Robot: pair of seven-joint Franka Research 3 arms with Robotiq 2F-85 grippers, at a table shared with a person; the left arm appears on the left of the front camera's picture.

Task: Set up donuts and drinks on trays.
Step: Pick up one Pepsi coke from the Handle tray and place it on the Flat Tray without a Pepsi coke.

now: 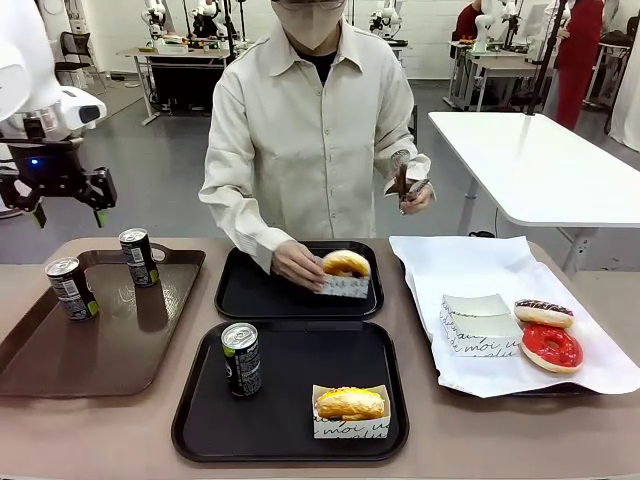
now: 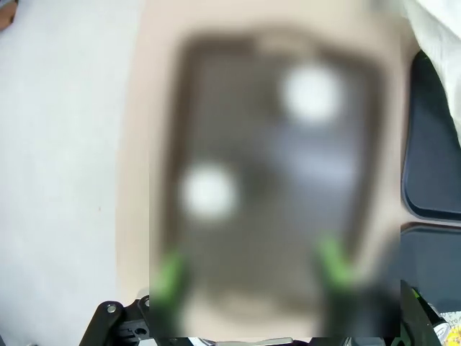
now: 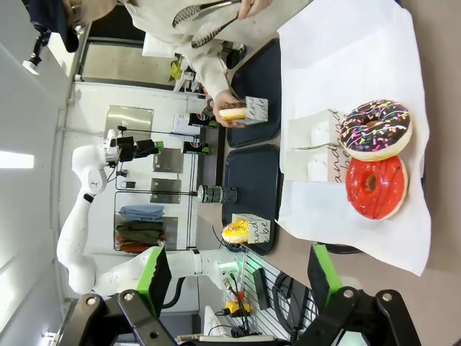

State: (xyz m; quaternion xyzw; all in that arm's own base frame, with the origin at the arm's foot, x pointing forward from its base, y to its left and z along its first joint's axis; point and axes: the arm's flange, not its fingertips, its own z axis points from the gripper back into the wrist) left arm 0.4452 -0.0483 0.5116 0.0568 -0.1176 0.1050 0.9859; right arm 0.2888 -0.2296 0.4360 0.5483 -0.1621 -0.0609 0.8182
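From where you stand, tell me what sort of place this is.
Probably a lab hall staged as a donut counter: white work table behind, bare grey floor, black trays holding donuts and cans.

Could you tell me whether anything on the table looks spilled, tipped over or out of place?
Nothing stands out. The three cans stand upright, one on the near black tray, two on the brown tray. One sleeved donut sits inside the near black tray, the other is in the person's hand over the far one; the bare donuts lie on the white paper.
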